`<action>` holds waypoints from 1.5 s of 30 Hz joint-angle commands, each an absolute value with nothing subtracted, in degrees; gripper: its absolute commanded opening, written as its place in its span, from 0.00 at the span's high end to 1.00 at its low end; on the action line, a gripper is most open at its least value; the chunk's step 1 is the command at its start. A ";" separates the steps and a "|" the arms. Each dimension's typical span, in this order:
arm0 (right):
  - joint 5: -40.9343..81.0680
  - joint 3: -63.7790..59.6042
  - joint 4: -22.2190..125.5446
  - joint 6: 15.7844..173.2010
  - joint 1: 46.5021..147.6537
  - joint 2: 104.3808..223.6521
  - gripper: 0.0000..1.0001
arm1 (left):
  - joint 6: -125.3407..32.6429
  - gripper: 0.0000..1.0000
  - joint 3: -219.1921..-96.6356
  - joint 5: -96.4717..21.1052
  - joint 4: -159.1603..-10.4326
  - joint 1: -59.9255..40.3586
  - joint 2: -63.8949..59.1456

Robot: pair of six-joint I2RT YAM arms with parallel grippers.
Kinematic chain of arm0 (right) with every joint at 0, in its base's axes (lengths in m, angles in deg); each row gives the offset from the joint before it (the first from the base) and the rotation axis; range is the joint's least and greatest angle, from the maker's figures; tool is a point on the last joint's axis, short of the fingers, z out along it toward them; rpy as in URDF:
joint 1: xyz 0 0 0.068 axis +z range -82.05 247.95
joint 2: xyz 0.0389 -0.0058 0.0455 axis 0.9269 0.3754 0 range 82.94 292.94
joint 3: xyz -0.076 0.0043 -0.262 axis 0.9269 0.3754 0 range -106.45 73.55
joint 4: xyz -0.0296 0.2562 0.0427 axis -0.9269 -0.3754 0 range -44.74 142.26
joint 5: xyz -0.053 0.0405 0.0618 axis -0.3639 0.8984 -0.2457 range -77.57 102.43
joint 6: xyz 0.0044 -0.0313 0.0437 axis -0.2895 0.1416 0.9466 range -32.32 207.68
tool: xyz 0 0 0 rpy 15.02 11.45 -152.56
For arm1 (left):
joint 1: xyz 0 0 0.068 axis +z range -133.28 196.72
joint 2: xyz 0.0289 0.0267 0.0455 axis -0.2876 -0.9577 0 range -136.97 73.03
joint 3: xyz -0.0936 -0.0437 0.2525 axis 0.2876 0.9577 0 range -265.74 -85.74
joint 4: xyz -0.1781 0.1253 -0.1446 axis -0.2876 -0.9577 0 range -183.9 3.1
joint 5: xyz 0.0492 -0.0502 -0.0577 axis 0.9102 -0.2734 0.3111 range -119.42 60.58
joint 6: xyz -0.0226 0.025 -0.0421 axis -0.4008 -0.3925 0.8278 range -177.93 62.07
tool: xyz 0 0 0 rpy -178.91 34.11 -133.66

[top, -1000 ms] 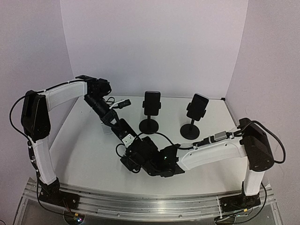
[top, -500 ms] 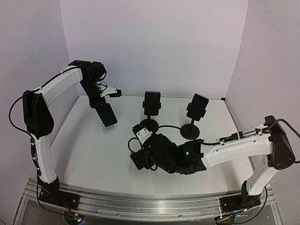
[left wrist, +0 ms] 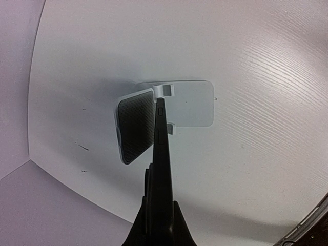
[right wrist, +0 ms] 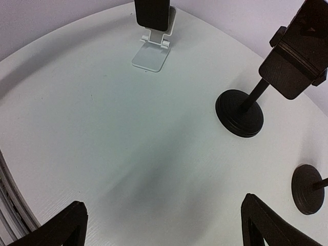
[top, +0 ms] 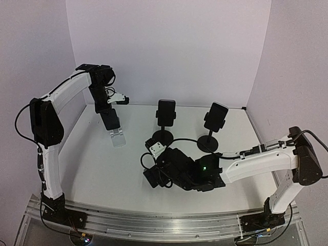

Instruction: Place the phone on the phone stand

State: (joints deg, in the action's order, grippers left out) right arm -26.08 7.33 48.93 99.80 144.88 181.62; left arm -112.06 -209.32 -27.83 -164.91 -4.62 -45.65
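Note:
The phone (top: 110, 121) is a black slab, and my left gripper (top: 106, 108) is shut on its upper end at the back left of the table. In the left wrist view the phone (left wrist: 161, 148) shows edge-on between my gripper's (left wrist: 161, 207) fingers. Its far end reaches the two lips of the white phone stand (left wrist: 190, 102), beside the stand's dark patterned backrest (left wrist: 135, 125). The right wrist view shows the phone (right wrist: 152, 13) upright at the stand (right wrist: 151, 54). My right gripper (top: 152, 177) (right wrist: 164, 202) hangs open and holds nothing near the table's middle.
Two black pedestal stands, each carrying a dark phone, stand at the back: one (top: 166, 113) in the middle and one (top: 216, 117) to its right. Their round bases (right wrist: 239, 111) (right wrist: 307, 188) lie ahead of my right gripper. Walls close in the left, back and right.
My left arm has carried the phone from the table's middle, near the right gripper, to the white stand at the back left. The right arm's elbow has swung out to the right.

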 commanded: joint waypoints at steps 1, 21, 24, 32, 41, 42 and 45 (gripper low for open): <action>-25.53 6.52 49.21 100.46 145.13 182.69 0.02 | -113.21 1.00 -215.17 -28.62 -168.64 -4.42 -47.72; -25.26 5.78 49.20 101.24 145.12 182.87 0.02 | -115.27 1.00 -214.06 -28.74 -167.89 -4.38 -49.92; -25.14 5.86 49.18 101.05 145.12 182.83 0.02 | -114.80 1.00 -213.61 -28.29 -168.70 -4.30 -50.13; -24.92 5.96 49.21 100.69 145.12 182.76 0.02 | -113.68 1.00 -212.42 -29.24 -168.19 -3.85 -50.95; -24.60 6.03 49.23 100.60 145.12 182.52 0.02 | -113.94 1.00 -211.48 -29.25 -167.73 -3.74 -51.77; -24.51 5.98 49.23 100.60 145.12 182.52 0.02 | -113.90 1.00 -211.49 -29.25 -167.64 -3.69 -51.89; -24.31 5.87 49.20 100.60 145.16 182.66 0.02 | -113.62 1.00 -211.45 -29.24 -166.99 -3.46 -52.28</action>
